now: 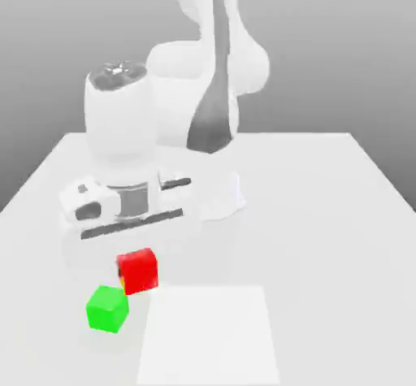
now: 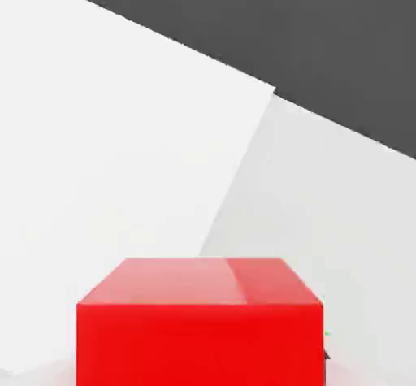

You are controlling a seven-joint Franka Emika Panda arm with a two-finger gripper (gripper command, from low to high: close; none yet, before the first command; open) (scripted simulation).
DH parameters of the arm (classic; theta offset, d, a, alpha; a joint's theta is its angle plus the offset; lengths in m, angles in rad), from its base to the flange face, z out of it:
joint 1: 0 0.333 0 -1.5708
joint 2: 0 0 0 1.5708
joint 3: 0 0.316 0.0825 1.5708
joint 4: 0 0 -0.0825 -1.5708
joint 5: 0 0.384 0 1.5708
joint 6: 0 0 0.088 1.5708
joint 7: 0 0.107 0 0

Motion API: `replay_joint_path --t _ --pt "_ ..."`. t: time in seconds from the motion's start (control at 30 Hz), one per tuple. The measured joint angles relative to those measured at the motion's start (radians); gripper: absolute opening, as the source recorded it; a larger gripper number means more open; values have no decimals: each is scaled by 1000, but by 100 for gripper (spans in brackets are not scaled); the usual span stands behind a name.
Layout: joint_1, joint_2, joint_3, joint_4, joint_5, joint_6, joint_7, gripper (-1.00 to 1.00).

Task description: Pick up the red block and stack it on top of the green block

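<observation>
Green block [image 1: 107, 308] frontmost; red block [image 1: 137, 270] clamped between fingers [image 1: 137, 256].

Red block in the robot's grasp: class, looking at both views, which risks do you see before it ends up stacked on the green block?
1. The red block sits beside the green block, nearly touching in the exterior view; a low sideways move could knock the green one away.
2. The end effector is shut on the red block; a shallow hold could slip in transit.
3. Both cubes are about equal in size, so an off-centre placement could topple the red one.
</observation>
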Motion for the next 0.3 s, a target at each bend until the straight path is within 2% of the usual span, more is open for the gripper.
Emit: replay_joint_path --t 0.17,0.2,0.3 --pt "-14 145 29 4 111 136 -58 -100" --pt "-23 180 44 6 139 167 -77 100" --pt "-23 180 44 6 139 167 -77 100"
